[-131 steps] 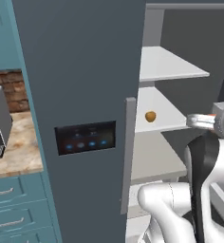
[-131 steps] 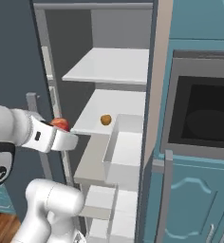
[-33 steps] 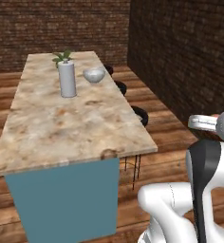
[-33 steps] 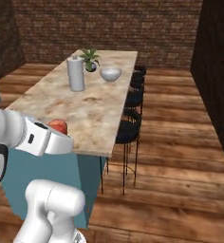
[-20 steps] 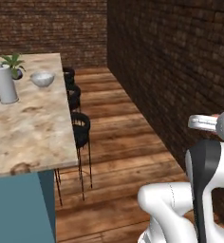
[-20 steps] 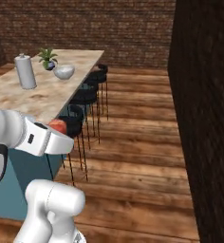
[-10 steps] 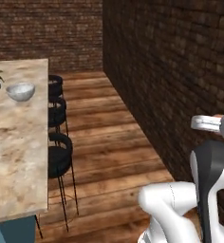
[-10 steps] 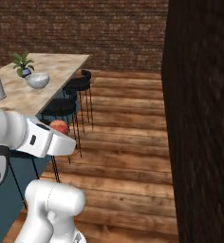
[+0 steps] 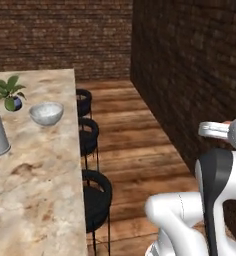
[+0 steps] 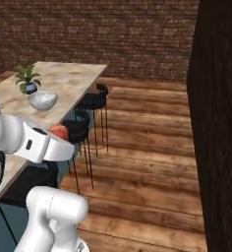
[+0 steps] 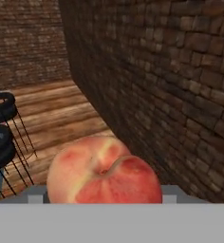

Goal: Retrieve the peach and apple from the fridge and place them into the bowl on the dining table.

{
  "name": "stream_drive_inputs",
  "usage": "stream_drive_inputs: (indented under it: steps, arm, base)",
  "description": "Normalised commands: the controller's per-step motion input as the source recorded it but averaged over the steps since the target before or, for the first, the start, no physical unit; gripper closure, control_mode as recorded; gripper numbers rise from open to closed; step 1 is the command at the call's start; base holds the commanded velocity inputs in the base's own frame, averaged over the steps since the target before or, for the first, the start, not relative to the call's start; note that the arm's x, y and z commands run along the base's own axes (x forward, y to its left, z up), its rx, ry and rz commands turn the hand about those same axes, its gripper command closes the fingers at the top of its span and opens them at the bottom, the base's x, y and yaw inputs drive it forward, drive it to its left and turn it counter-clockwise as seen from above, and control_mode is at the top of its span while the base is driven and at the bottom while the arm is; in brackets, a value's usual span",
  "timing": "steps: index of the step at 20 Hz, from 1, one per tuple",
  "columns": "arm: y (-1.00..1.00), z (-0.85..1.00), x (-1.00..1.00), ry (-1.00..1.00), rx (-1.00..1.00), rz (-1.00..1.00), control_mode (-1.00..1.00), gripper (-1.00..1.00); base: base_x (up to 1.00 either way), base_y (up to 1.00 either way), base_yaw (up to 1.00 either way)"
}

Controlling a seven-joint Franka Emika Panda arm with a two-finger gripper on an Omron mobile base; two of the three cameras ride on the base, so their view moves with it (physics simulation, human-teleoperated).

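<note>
Rolled away from the fridge, now alongside the table [image 9: 35,165]. End effector [image 10: 59,135] part open, clamped on the peach [image 11: 104,172]. Bowl [image 10: 42,100] sits ahead and left of it, near the plant [image 10: 27,77]. Drop-off looks next.

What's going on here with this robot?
The robot arm is carrying a peach in its gripper, held out beside the dining table. The bowl sits empty farther along the table, next to a small potted plant. Black stools line the table's edge.
</note>
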Motion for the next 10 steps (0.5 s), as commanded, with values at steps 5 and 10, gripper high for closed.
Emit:
stream_drive_inputs:
  steps: [5,10]
  arm:
    - [0.0,0.0,0.0,0.0,0.0,0.0,1.0,1.0]
    - [0.0,0.0,0.0,0.0,0.0,0.0,1.0,1.0]
  base:
    - [1.0,0.01,0.53]
    - [1.0,-0.43,0.54]
